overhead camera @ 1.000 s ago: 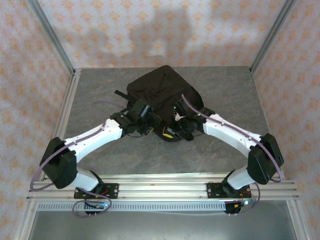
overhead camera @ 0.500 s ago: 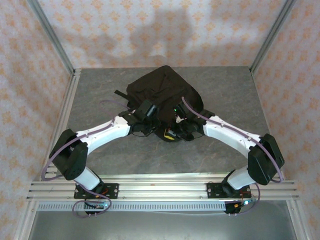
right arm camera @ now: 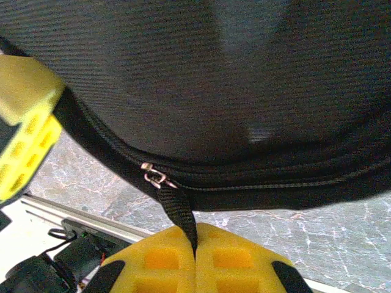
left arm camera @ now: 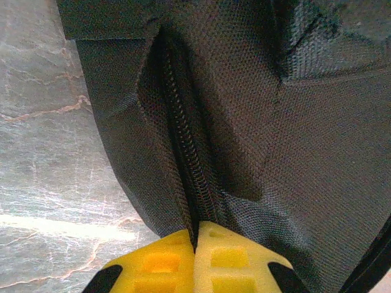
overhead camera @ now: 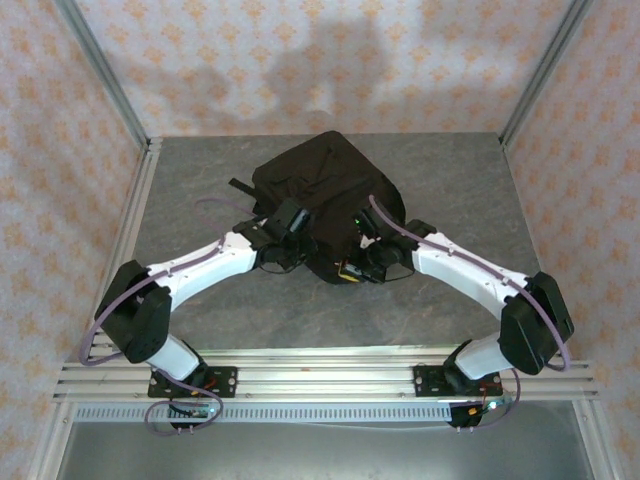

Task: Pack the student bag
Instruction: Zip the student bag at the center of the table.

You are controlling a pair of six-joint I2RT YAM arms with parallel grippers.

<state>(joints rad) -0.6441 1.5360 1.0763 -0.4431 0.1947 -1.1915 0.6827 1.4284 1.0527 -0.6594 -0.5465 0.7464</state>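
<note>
Large black soft fabric backpack (overhead camera: 320,180), partly hidden and cropped

From above, the two white arms (overhead camera: 205,268) cover its near edge. The zip seam (left arm camera: 182,146) vanishes between the left gripper's (left arm camera: 195,235) pressed-together yellow pads, cut by the bottom edge. The black pull strap (right arm camera: 178,210) vanishes likewise into the right gripper (right arm camera: 195,237). A blurred yellow block (right arm camera: 21,122) is cropped at that view's left edge.

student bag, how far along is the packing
Done: the student bag lies on the table, and the zip past the slider looks closed. In hand: the left gripper pinches the bag at the zip teeth, and the right gripper pinches the slider's pull tab. Left: finishing the zip run; how much remains cannot be told.
</note>
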